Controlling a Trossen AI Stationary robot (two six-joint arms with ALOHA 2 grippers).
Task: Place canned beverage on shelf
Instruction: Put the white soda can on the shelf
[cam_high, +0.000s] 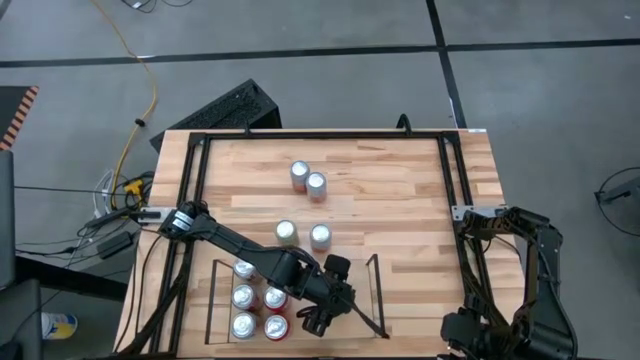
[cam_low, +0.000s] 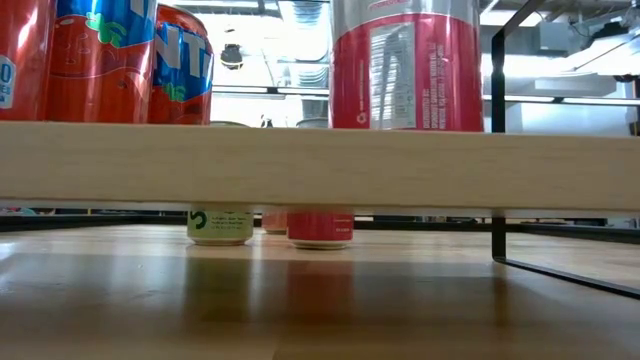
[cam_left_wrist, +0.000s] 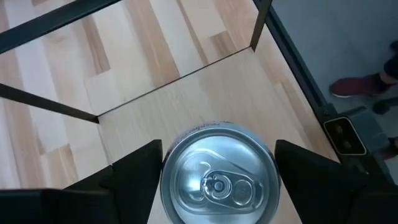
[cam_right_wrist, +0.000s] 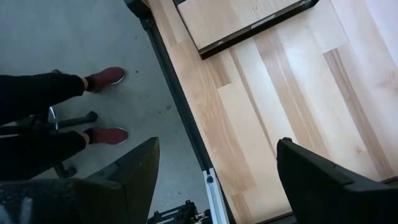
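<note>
My left gripper (cam_high: 320, 316) is over the right part of the shelf (cam_high: 357, 290), part open around a canned beverage with a silver pull-tab top (cam_left_wrist: 217, 177). The shelf is a low bay with black rails and a light plank floor (cam_left_wrist: 205, 93), at the table's near edge. Several cans (cam_high: 243, 297) stand upright on its left part. My right gripper (cam_right_wrist: 214, 168) hangs open over the table's near right edge with nothing between its fingers. My left gripper has the can's round wall just below its top rim (cam_left_wrist: 163, 171) between its two fingers (cam_left_wrist: 134, 177), one on each side. The fingers come slanting down from above. The can stands upright over the shelf plank; whether its base rests on the plank does not show.
Two pairs of cans (cam_high: 308, 180) (cam_high: 303, 235) stand on the bare table beyond the shelf. The low view shows orange cans (cam_low: 110, 60) and a pink-red can (cam_low: 405, 65) above the shelf's front edge (cam_low: 320, 165). A person's legs and red shoes (cam_right_wrist: 106, 78) are beside the table.
</note>
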